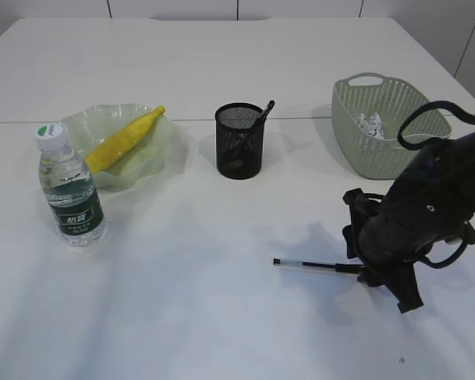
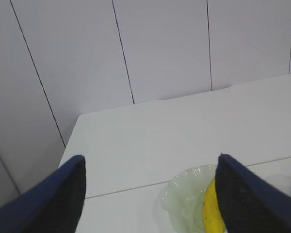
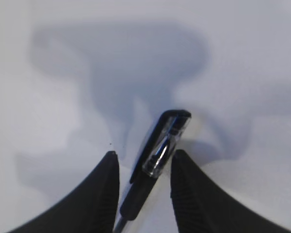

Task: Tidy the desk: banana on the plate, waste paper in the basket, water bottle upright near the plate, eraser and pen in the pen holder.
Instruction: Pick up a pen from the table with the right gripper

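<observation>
White worktop (image 1: 222,301) and the right fingers (image 3: 144,187) straddle the pen (image 3: 160,145), not clamped, lined up for lifting; left fingers (image 2: 150,194) spread, empty.

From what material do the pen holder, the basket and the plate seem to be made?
The pen holder: probably metal wire mesh with a matte black finish; the desk shows through its fine grid. The basket: likely moulded plastic, dull sage green, with regular perforated walls and a cut-out handle. The plate: translucent pale green with a wavy rim and soft shine; plastic or glass, I cannot tell which.
</observation>
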Robot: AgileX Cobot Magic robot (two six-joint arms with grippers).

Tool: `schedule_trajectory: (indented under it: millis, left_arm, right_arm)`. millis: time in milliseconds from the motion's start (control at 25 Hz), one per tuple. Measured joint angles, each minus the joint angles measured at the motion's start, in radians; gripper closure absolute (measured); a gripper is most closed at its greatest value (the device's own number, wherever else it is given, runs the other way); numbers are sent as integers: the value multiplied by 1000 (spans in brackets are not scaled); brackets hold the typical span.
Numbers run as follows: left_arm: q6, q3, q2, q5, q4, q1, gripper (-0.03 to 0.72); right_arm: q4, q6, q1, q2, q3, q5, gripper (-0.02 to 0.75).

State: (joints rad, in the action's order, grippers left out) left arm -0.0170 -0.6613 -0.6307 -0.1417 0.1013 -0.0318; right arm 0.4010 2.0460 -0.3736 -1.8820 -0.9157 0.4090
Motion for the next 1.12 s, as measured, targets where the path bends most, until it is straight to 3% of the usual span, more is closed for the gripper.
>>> schedule_trajectory:
  millis: [920, 1120]
  left_arm:
    - [0, 0, 0, -20, 0, 0, 97]
    - [0, 0, 0, -34, 0, 0, 97]
  right_arm:
    - [-70, 29, 0, -5, -25, 51, 458]
    - [-134, 31, 0, -5, -27, 57, 458]
